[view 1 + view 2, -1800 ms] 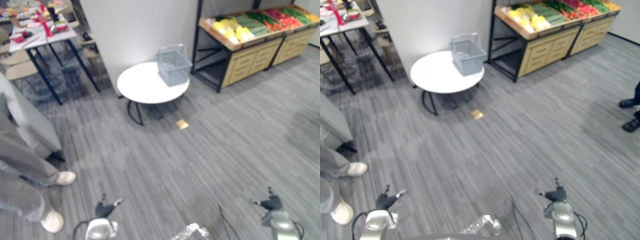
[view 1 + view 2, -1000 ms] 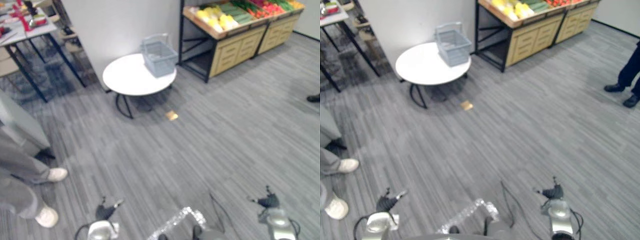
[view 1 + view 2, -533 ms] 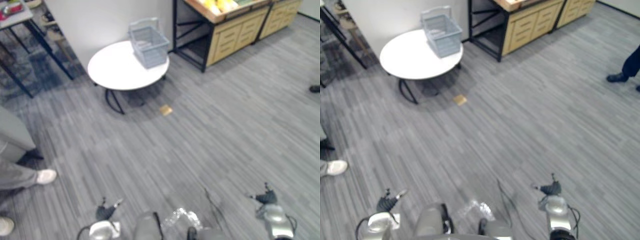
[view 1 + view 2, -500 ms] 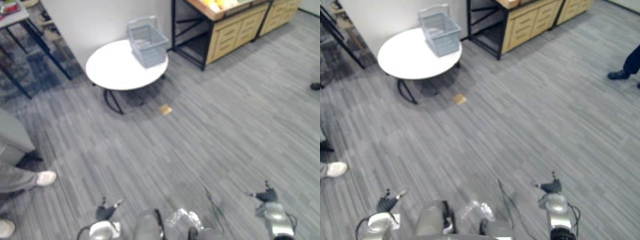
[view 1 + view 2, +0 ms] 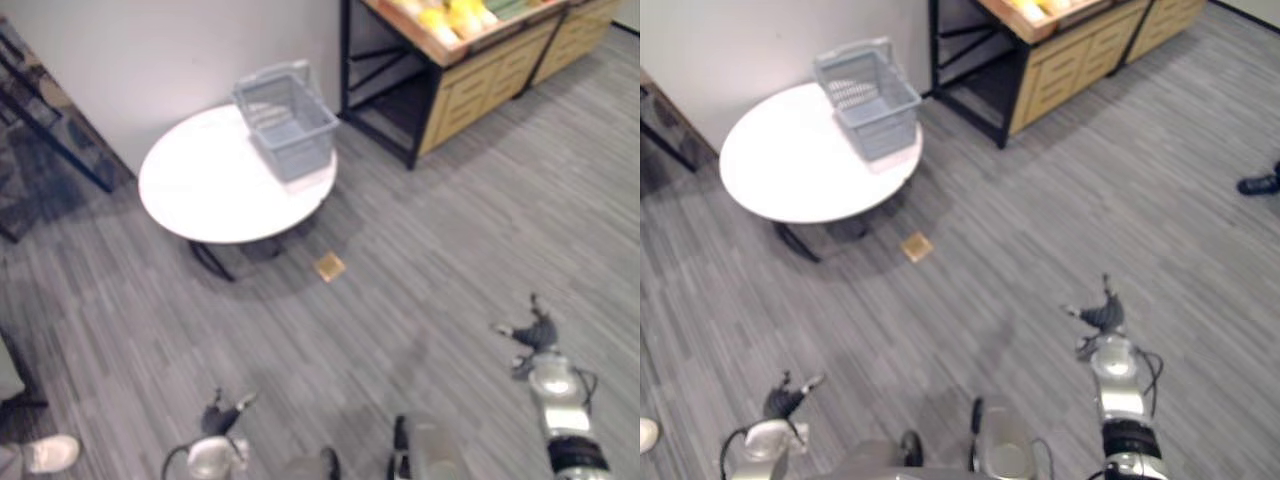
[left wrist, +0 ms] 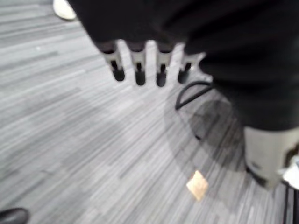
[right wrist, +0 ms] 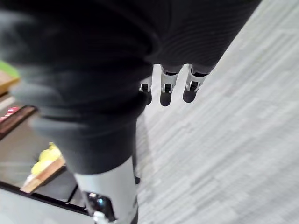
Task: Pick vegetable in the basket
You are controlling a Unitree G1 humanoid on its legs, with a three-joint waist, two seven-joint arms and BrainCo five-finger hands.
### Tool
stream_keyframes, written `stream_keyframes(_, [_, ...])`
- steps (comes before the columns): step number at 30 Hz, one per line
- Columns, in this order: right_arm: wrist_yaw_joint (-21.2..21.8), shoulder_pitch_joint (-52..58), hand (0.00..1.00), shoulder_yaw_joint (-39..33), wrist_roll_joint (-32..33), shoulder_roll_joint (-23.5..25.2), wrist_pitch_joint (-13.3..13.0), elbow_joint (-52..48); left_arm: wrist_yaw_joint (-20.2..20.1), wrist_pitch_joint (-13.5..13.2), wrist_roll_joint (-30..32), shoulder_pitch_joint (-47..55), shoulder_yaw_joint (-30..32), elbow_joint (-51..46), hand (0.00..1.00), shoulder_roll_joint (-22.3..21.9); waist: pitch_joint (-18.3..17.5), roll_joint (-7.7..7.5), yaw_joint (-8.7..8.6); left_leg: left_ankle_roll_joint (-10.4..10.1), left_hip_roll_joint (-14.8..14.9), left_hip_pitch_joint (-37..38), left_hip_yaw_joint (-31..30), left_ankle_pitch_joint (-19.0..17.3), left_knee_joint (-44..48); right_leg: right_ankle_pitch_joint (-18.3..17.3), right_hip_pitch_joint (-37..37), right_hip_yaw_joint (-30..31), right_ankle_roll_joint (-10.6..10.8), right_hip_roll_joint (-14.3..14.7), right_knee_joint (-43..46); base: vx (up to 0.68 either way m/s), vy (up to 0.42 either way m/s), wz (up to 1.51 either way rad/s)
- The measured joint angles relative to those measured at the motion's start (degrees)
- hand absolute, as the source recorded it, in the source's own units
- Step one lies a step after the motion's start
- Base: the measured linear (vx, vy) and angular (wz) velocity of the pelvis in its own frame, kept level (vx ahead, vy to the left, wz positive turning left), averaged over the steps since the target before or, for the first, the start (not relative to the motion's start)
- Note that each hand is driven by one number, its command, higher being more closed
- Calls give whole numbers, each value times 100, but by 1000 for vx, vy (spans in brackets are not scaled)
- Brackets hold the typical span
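Observation:
A grey wire basket [image 5: 287, 125] with its handle up stands on the right part of a round white table [image 5: 200, 190]; I see nothing inside it. Yellow vegetables [image 5: 455, 15] lie on a wooden stand [image 5: 470, 60] at the far right, also in the right wrist view [image 7: 44, 158]. My left hand [image 5: 222, 415] hangs low at the near left, fingers [image 6: 138, 70] straight and holding nothing. My right hand [image 5: 535, 335] hangs at the near right over the floor, fingers [image 7: 167, 88] straight and holding nothing. Both hands are far from the basket and the stand.
A small brown tag [image 5: 329, 266] lies on the grey plank floor just in front of the table. Dark table legs [image 5: 40, 110] stand at the far left. A person's white shoe [image 5: 50, 453] shows at the near left, a dark shoe [image 5: 1265, 184] at the right edge.
The camera has moved closer, so the table and basket sit larger and lower in view. My right hand has lifted forward; the left hand stays low.

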Motion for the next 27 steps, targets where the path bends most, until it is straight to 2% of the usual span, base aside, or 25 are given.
stream_keyframes(1, [-72,-10,0,-118,-40,-40,7,-126,10,-37,2,-138,-21,52,0,-1,-7,-5,-53,-96,27,69,-230,-43,-69,361,-61,125,11,-71,-1077,633,-300,147])
stream_keyframes(2, [-236,13,0,-252,-111,-75,47,-338,19,-83,20,-255,-27,139,0,-2,-30,-61,-99,-322,51,187,-441,-150,-56,884,8,366,98,-208,-2400,659,-336,135])
stream_keyframes(3, [-277,9,0,-284,-211,-97,57,-437,30,-110,32,-251,-25,165,0,3,-37,-113,-76,-491,58,299,-472,-245,-1,1095,27,481,204,-293,-2623,715,-387,138])
stream_keyframes(4, [-328,-67,0,-183,-404,-158,60,-683,89,-136,118,-99,-19,282,0,-25,-35,-77,-59,-920,276,387,-581,-514,557,1885,121,511,375,-269,-2061,722,-418,90])
stream_keyframes(5, [-349,-161,0,-36,-527,-216,63,-783,91,-131,163,34,-19,324,0,-97,-75,78,-12,-967,524,130,-610,-494,1295,1517,138,307,218,-166,-1629,703,-430,78])
stream_keyframes(6, [-350,-227,0,52,-587,-236,63,-863,92,-144,174,118,-16,325,0,-129,-97,140,3,-993,679,-148,-595,-358,1969,1302,204,193,151,-99,-1476,659,-444,62])
stream_keyframes(7, [-363,-419,0,191,-741,-319,62,-995,94,-129,171,197,-17,331,0,-181,5,300,80,-938,1088,-782,-577,2,3497,1073,571,-152,49,27,-1407,785,-516,80])
stream_keyframes(8, [-388,-764,0,371,-898,-453,73,-978,108,-124,158,266,-16,338,0,-250,104,366,264,-862,1488,-1500,-294,-55,5001,957,1405,-466,-100,234,-1767,961,-562,103])
stream_keyframes(9, [-408,-1001,0,508,-921,-578,26,-995,107,-125,160,308,-18,361,0,-276,109,227,387,-826,1430,-1824,206,-100,5109,954,2037,-652,-113,158,-2239,783,-420,89])
stream_keyframes(11, [-411,-1288,0,600,-960,-891,-6,-978,103,-133,162,351,-15,377,0,-316,114,158,455,-777,1373,-2224,822,-118,4522,928,2559,-914,-132,99,-2738,486,-185,69])
stream_keyframes(13, [-410,-1647,0,674,-961,-1138,-3,-852,64,-125,177,413,22,394,0,-337,113,158,470,-744,1219,-2519,1345,-98,3277,928,2834,-1131,-111,51,-3125,386,-57,45])
stream_keyframes(14, [-409,-1790,0,750,-961,-1287,1,-678,54,-113,191,431,23,448,0,-339,127,134,451,-687,1066,-2591,1536,28,2537,915,2947,-1242,-61,-6,-3252,351,40,41])
stream_keyframes(15, [-400,-1911,0,820,-959,-1509,20,-381,35,-60,219,462,21,546,0,-355,119,151,450,-700,842,-2597,1623,375,1536,846,3104,-1361,74,-64,-3348,459,92,50])
stream_keyframes(16, [-400,-1952,0,937,-958,-1732,67,-122,-14,-35,243,531,12,569,0,-384,68,238,470,-711,684,-2456,1608,867,643,717,3307,-1441,290,-24,-3394,599,162,35])
stream_keyframes(17, [-385,-1954,0,993,-958,-1807,71,-34,-32,-28,288,600,7,577,0,-402,40,273,490,-655,684,-2415,1590,1089,421,600,3391,-1435,397,12,-3365,527,172,11])
stream_keyframes(18, [-381,-1947,0,990,-961,-1761,71,13,-51,-22,385,640,7,669,0,-371,-11,229,577,-305,586,-2362,1540,1357,547,321,3438,-1400,541,-126,-3093,522,153,15])
stream_keyframes(19, [-371,-1965,0,1000,-988,-1697,66,78,-62,7,449,636,-28,788,0,-378,-36,47,533,-267,337,-2266,1501,1137,564,237,3212,-1367,519,-465,-2347,498,154,32])
stream_keyframes(20, [-359,-2136,0,1036,-1086,-1698,66,267,-91,27,451,640,-119,787,0,-392,9,-21,477,-222,197,-2116,1445,970,552,325,2568,-1091,415,-810,-790,565,163,40])
stream_keyframes(21, [-354,-2309,0,1133,-1128,-1697,69,424,-102,43,451,637,-150,786,0,-349,58,-75,468,-188,123,-2001,1434,935,544,416,2151,-760,379,-961,145,541,138,37])
stream_keyframes(22, [-351,-2702,0,1316,-1139,-1704,85,700,-101,66,451,572,-195,795,0,-222,229,-120,448,-166,56,-1737,1356,819,560,360,1524,-221,296,-963,1453,431,58,50])
stream_keyframes(23, [-356,-2998,0,1477,-1135,-1713,86,894,-89,62,450,477,-258,831,0,-99,321,-72,413,-161,62,-1475,1269,788,504,231,1187,-156,71,-864,1739,410,-1,58])
stream_keyframes(24, [-358,-3094,0,1535,-1135,-1721,83,922,-73,50,449,442,-261,821,0,-63,335,-46,416,-161,77,-1364,1245,789,434,161,1066,-209,-49,-798,1573,390,-33,68])
stream_keyframes(25, [-354,-3275,0,1648,-1136,-1796,38,929,-49,28,449,329,-249,811,0,4,374,50,406,-176,116,-1201,1072,782,264,92,859,-288,-169,-629,798,439,-82,76])
stream_keyframes(26, [-354,-3425,0,1653,-1139,-1957,-3,919,-48,20,449,163,-245,795,0,73,394,106,391,-244,135,-1168,911,768,119,149,668,-215,-142,-496,-258,351,-113,85])
stream_keyframes(27, [-355,-3500,0,1653,-1142,-2044,3,918,-49,-2,447,96,-248,770,0,118,401,106,389,-317,135,-1192,838,746,100,228,581,-121,-78,-461,-820,336,-167,97])
